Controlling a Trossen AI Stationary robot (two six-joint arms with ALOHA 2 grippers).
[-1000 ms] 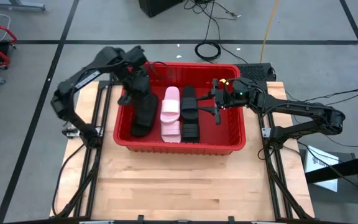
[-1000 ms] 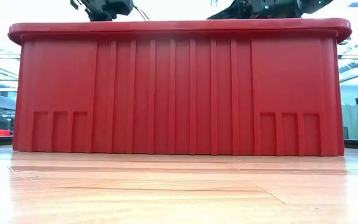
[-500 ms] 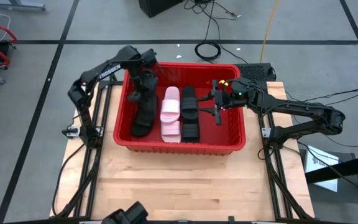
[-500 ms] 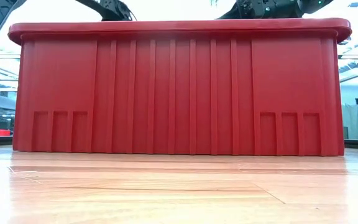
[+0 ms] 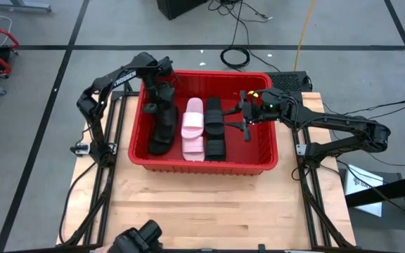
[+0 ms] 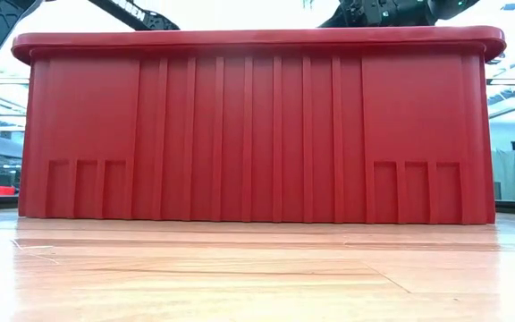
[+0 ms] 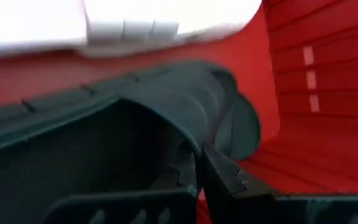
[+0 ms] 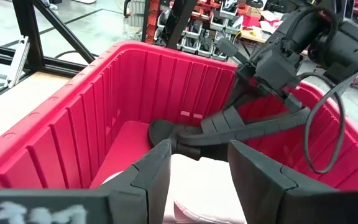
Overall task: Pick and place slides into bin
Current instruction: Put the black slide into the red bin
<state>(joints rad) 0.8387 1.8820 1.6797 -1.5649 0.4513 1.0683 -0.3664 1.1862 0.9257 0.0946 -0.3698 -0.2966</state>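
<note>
While the left gripper point(image 5: 162, 105) kept its jaws clenched on a black slide point(image 5: 163, 132) inside the bin point(image 5: 262, 160) at frame centre, the tilted slide risked snagging; right gripper point(image 5: 243, 118) waited released.

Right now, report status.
Left gripper shut on black slide inside bin. Right gripper open over bin. Pink slides inside. Nothing blocking.

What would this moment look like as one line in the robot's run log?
left gripper: jaws shut on black ribbed slide sandal inside large red plastic crate | right gripper: jaws open above crate
</note>
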